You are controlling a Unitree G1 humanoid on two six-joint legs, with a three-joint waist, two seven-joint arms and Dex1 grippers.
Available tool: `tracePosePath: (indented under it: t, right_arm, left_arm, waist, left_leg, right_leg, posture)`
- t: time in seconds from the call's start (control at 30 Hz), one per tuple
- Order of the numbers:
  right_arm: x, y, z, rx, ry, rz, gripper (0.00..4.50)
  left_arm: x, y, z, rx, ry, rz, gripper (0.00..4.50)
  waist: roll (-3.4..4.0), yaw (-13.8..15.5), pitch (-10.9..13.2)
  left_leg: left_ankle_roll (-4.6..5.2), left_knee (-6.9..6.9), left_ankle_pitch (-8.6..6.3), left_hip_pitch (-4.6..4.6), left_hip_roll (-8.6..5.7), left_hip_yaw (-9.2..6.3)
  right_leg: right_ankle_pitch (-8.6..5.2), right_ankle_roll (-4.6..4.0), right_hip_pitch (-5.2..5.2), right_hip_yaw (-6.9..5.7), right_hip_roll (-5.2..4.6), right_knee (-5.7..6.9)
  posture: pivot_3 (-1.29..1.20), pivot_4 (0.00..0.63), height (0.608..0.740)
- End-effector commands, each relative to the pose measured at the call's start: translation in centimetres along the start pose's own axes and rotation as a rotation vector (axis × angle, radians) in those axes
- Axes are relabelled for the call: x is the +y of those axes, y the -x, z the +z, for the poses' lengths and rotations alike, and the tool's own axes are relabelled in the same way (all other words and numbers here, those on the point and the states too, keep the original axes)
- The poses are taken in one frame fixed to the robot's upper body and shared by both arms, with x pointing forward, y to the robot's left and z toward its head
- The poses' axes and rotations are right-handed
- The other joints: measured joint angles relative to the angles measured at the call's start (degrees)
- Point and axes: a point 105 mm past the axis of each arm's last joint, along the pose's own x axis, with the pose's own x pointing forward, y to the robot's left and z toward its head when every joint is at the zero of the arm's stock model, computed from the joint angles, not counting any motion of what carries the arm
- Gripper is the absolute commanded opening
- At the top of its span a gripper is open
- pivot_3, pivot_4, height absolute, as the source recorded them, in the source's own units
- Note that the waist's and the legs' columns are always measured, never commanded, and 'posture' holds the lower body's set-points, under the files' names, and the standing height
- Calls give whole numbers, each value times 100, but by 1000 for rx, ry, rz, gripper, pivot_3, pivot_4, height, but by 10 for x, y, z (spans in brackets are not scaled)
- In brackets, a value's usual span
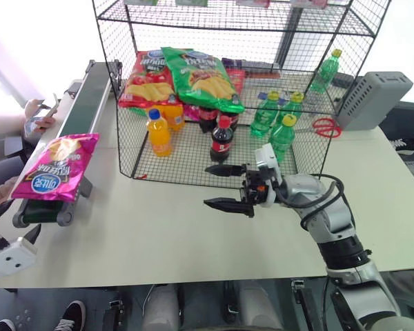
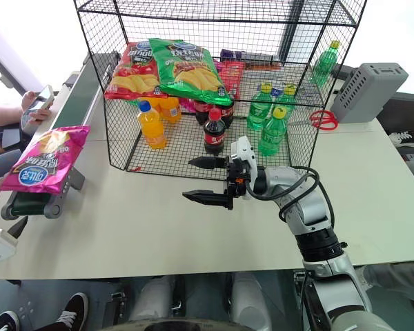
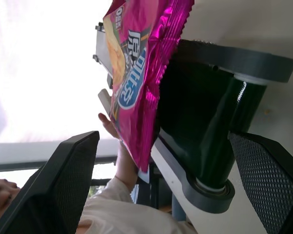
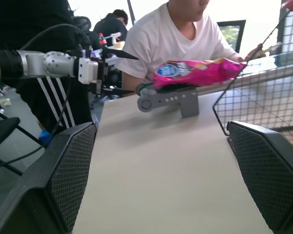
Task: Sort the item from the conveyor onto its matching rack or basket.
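Left fingers [image 4: 110, 70] wide, empty, near conveyor [image 1: 83, 110] end; pink bag [image 1: 55, 167] on belt; right fingers [image 1: 221, 186] wide, empty, over worktop [image 1: 159, 234] before rack [image 1: 221, 89].

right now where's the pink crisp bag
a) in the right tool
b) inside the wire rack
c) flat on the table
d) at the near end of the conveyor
d: the pink crisp bag lies on the conveyor, overhanging its near end roller, outside the wire rack; the right tool is open and empty.
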Motion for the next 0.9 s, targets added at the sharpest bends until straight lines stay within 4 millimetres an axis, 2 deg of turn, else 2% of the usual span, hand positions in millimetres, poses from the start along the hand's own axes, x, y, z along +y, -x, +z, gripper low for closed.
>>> tracePosePath:
  t: [0.03, 0.47, 0.57, 0.8, 0.83, 0.9]
  right_arm:
    - [0, -2, 13, -37, 54, -1, 4466]
    - [-3, 1, 10, -13, 84, -30, 4466]
    - [-3, 1, 10, -12, 88, -34, 4500]
    - [-7, 2, 7, 1, 104, -52, 4500]
    - [-7, 2, 7, 2, 107, -54, 4500]
    - [-8, 3, 7, 3, 114, -59, 4500]
  left_arm:
    - [10, -3, 5, -18, -8, 32, 4500]
    - [6, -16, 15, -53, 16, 1, 4500]
    - [4, -16, 15, -59, 54, -9, 3743]
    - [15, -17, 18, -77, 57, 32, 379]
    - [19, -17, 17, -75, 68, 52, 49]
    - [30, -18, 19, -82, 92, 92, 49]
  waist:
    - [0, -6, 0]
    - [0, 2, 0]
    - [0, 1, 0]
    - [0, 2, 0]
    - [0, 3, 0]
    - [0, 3, 0]
  left_leg:
    - [0, 0, 0, 0, 0, 0]
    - [0, 0, 0, 0, 0, 0]
    - [0, 0, 0, 0, 0, 1]
    - [0, 0, 0, 0, 0, 1]
    - [0, 0, 0, 0, 0, 1]
    - [0, 0, 0, 0, -1, 1]
  right_leg:
    - [0, 0, 0, 0, 0, 0]
    - [0, 0, 0, 0, 0, 0]
    - [0, 0, 0, 0, -1, 0]
    - [0, 0, 0, 0, 0, 0]
    - [0, 0, 0, 0, 0, 0]
    - [0, 0, 0, 0, 0, 0]
  posture:
    - [0, 150, 740]
    - [0, 150, 740]
    - [0, 150, 740]
    - [0, 150, 740]
    - [0, 150, 740]
    - [0, 150, 740]
